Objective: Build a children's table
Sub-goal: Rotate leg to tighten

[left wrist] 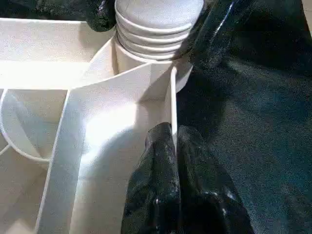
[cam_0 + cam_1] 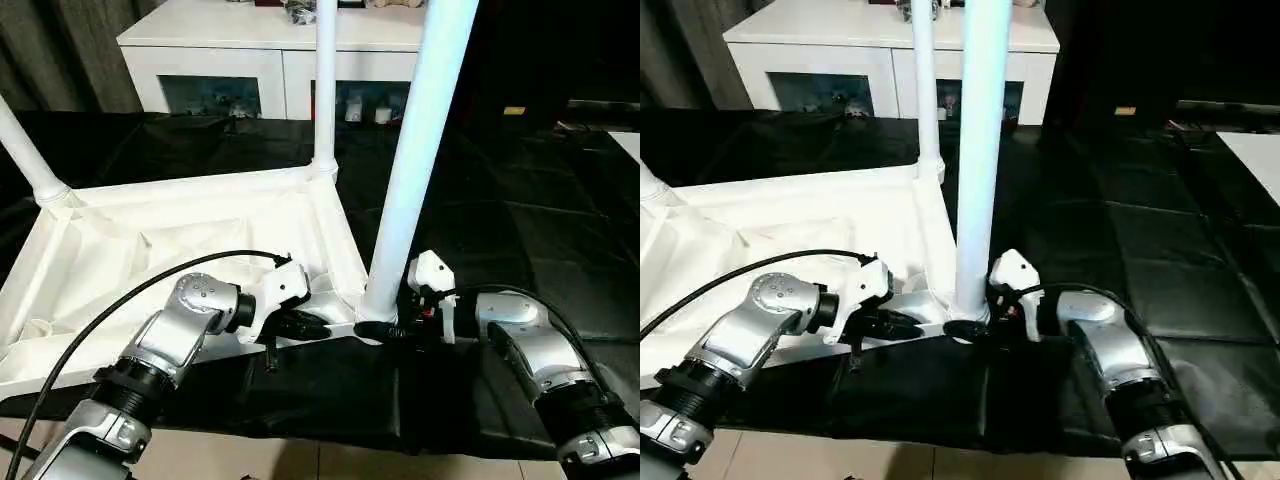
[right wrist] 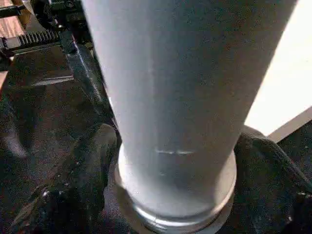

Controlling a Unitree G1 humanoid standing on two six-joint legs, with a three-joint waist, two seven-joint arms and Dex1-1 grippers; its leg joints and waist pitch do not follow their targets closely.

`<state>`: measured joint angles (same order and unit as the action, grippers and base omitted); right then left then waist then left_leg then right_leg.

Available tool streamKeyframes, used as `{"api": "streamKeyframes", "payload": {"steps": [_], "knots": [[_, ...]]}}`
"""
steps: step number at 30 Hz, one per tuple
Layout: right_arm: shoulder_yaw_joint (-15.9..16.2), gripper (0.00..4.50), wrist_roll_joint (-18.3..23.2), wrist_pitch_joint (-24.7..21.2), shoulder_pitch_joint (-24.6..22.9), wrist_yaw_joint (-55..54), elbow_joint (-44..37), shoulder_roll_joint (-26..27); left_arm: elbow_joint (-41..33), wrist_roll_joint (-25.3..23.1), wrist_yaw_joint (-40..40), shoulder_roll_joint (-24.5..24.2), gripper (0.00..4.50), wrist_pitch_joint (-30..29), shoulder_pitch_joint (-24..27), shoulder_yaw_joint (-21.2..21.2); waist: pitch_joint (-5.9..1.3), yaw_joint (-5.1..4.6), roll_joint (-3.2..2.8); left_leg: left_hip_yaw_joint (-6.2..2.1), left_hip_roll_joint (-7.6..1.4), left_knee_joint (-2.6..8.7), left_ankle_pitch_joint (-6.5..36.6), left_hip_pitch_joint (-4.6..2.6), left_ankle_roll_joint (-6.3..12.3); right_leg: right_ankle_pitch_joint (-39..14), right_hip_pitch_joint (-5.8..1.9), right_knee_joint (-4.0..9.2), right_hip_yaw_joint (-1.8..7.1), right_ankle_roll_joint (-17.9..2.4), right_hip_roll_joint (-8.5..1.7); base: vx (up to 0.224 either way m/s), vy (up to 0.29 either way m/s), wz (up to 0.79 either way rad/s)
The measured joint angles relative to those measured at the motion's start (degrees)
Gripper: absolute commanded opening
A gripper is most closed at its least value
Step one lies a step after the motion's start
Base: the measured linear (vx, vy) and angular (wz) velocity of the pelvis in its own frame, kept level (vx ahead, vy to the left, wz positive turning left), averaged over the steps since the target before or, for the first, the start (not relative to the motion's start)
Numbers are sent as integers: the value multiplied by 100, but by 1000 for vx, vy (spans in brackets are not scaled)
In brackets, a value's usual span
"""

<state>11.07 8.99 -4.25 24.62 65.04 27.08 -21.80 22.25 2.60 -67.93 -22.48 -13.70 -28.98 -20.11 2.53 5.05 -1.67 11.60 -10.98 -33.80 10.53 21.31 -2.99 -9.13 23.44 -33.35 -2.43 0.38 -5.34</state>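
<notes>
The white table top (image 2: 180,260) lies upside down on a black cloth, ribs facing up. Three white legs stand in its corner sockets: one at the far left (image 2: 25,150), one at the back corner (image 2: 326,90), and a thick one at the near right corner (image 2: 420,150). My right gripper (image 2: 385,328) is shut around the base of that near leg, with a black finger on each side (image 3: 73,190). My left gripper (image 2: 320,325) is shut on the top's thin rim wall (image 1: 171,112) just beside the same socket. The near left socket (image 2: 35,330) holds no leg.
A white cabinet with dark glass doors (image 2: 270,50) stands behind the cloth. The black cloth (image 2: 520,200) stretches to the right and hangs over the front edge above a pale floor (image 2: 300,465). A black cable (image 2: 120,300) loops over my left forearm.
</notes>
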Motion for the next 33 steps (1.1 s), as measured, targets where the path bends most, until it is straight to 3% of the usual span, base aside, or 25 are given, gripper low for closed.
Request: {"api": "streamKeyframes", "payload": {"steps": [11,19,21,26,33], "knots": [[1,274,1,-3,7,6,31,2,0,0,-15,-13,0,-10,3,0,0,1,0,-2,0,-7,0,0,0,0,0,-9,0,0,0,0,0,0],[22,269,-84,59,9,-192,81,41,21,-10,85,27,0,-84,2,11,-1,-8,2,-2,0,-8,0,-5,0,0,-2,-11,1,0,0,0,0,0],[-22,269,-158,52,53,-589,176,170,143,-65,316,108,0,-117,-60,58,-2,-19,4,-2,1,-11,0,-18,-1,1,-11,-18,6,-1,0,0,0,0],[-513,269,-388,-443,340,-2673,565,922,1047,-468,1601,754,0,-88,-641,130,-3,-150,16,-5,13,-10,0,-28,-3,-13,-18,-14,16,23,-2,0,0,0],[-1011,268,-469,-685,555,-4812,864,1615,1911,-552,2820,1481,0,-73,-1112,130,-3,-185,17,-13,18,-9,-1,-26,-2,-13,-34,22,13,25,-2,0,0,0]]}}
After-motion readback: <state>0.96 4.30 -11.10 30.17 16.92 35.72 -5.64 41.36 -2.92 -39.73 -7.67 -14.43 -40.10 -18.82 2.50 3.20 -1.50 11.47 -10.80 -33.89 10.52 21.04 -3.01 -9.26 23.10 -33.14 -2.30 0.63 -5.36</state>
